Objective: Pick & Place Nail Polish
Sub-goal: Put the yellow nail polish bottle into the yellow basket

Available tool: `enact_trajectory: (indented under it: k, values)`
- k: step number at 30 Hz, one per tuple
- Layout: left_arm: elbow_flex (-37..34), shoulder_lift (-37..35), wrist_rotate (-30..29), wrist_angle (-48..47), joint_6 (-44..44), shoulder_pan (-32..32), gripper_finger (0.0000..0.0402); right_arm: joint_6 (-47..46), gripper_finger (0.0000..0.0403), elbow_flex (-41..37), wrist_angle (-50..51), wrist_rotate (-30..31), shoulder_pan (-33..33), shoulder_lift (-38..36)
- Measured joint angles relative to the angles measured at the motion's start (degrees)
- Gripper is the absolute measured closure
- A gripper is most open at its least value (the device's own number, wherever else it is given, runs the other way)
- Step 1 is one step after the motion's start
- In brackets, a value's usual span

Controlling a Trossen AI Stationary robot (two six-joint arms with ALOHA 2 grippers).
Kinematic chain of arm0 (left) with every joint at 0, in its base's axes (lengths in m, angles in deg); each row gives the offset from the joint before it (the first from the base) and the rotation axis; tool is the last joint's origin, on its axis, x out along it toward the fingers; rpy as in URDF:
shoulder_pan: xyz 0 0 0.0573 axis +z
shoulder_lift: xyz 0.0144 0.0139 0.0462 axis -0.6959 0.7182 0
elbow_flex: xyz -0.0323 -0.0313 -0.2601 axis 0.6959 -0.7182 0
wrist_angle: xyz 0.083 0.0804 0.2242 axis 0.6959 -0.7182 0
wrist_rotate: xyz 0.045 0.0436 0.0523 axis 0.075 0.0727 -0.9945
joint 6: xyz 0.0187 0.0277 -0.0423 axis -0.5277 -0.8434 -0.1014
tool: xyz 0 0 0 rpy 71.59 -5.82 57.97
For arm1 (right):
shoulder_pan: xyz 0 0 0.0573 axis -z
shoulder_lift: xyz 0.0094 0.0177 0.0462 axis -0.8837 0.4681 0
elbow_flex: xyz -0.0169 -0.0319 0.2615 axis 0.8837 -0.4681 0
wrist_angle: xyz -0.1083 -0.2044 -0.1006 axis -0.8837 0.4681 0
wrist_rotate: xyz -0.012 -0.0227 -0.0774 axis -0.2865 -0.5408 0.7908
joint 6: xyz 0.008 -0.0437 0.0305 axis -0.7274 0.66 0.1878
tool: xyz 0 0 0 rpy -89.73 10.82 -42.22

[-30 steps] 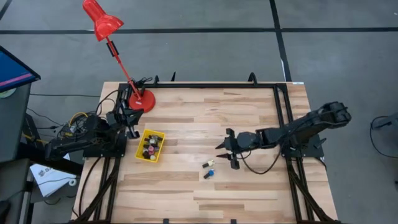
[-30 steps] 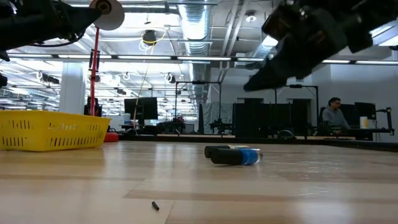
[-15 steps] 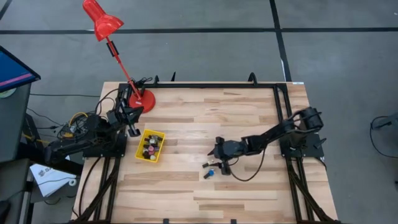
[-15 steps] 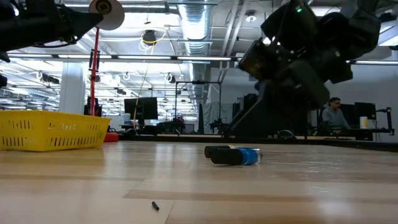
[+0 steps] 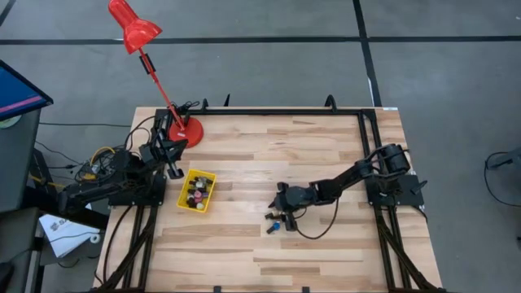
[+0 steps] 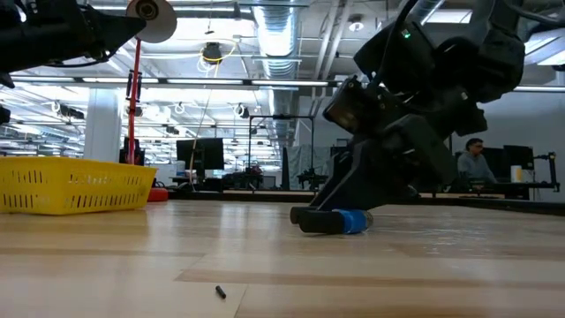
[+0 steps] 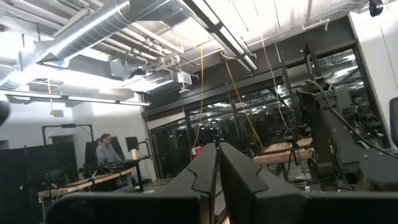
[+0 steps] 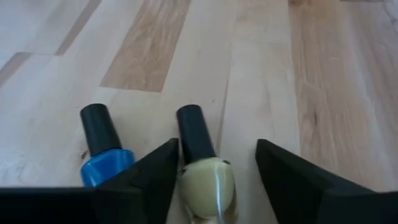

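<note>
Two tiny nail polish bottles lie on their sides on the wooden table. One is pale green with a black cap (image 8: pixel 205 180). The other is blue with a black cap (image 8: pixel 106 163) and also shows in the low view (image 6: pixel 344 222). My right gripper (image 8: pixel 217 144) is open and low over the table (image 5: pixel 282 214). Its fingers stand on either side of the pale green bottle, and the blue one lies just outside one finger. My left gripper (image 7: pixel 217 168) is shut and waits beside the yellow basket (image 5: pixel 197 189), which holds several more bottles.
A red desk lamp (image 5: pixel 134 31) stands on its base (image 5: pixel 190 130) at the table's far left corner. A small dark scrap (image 6: pixel 220 291) lies on the table near the low camera. Bare wood lies around the two bottles. A person sits far behind the table (image 6: pixel 475 159).
My right gripper has gone toward the table's left and near edge and come down to the table. Its open fingers now straddle the pale green bottle. The bottles have not moved.
</note>
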Motion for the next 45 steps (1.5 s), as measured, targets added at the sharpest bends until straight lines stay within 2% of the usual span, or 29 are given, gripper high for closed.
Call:
enact_trajectory:
  k: [7,19,34,42,45]
  values:
    - [0.0,0.0,0.0,0.01,0.02,0.0,0.0387,2.21,0.0298,-0.07,0.72,0.49,0.09,0.08]
    - [0.0,0.0,0.0,0.01,0.0,0.0,0.0387,3.57,0.0299,1.43,-3.7,2.6,1.74,0.76]
    - [0.0,0.0,0.0,-0.01,0.02,0.0,0.0387,17.93,0.0299,27.48,2.42,2.83,7.3,0.55]
    - [0.0,0.0,0.0,0.0,0.02,0.0,0.0387,18.19,0.0299,30.67,0.78,2.82,8.96,0.62]
    - [0.0,0.01,0.0,0.01,0.0,0.02,0.0387,17.62,0.0299,30.68,-4.01,2.8,9.42,3.33]
